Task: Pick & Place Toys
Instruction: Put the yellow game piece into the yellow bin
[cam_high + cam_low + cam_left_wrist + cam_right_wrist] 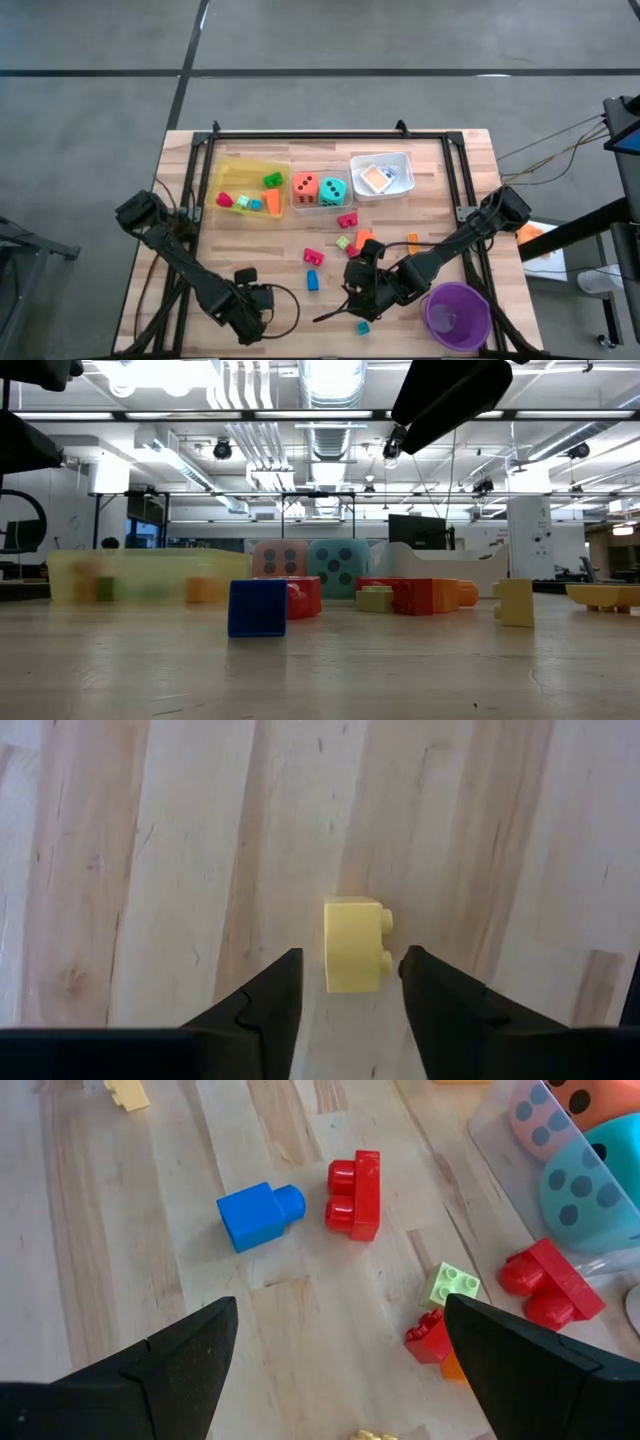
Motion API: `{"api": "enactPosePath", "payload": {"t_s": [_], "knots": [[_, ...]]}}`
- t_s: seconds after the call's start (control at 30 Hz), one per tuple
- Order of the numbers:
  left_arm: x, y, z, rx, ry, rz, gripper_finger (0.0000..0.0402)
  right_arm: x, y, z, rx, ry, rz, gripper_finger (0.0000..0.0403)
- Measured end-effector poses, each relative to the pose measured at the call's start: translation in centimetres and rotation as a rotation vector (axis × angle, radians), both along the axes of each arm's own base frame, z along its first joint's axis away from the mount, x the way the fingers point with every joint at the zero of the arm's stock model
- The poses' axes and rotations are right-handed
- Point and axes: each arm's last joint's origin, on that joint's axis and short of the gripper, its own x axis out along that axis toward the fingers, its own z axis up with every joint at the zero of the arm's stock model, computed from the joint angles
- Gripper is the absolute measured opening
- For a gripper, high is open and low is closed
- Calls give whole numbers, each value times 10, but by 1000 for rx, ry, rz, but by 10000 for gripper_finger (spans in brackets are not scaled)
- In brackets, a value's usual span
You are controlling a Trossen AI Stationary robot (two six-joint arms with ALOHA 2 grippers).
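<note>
the left claw [345, 982] is standing half open around the yellow block [354, 946], gripping nothing; light, stiff, slick plastic, so pinching its flat sides looks best.

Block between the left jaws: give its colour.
Yellow. The block shows best in the left wrist view, on the wood between the open jaws.

2 dice [319, 188], 3 trays [381, 176], 1 purple cup [457, 315], 2 arms.
</note>
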Motion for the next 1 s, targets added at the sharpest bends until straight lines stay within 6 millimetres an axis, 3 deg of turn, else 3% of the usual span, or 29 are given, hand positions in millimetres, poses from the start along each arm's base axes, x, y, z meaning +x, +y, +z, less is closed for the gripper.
{"api": "enactPosePath", "payload": {"t_s": [0.37,1.0], "knots": [[2,-2,-1,-24,-29,-20,270,0,0,0,0,0,0,352],[-6,4,-21,-29,-26,2,273,-1,0,-1,2,21,28,352]]}}
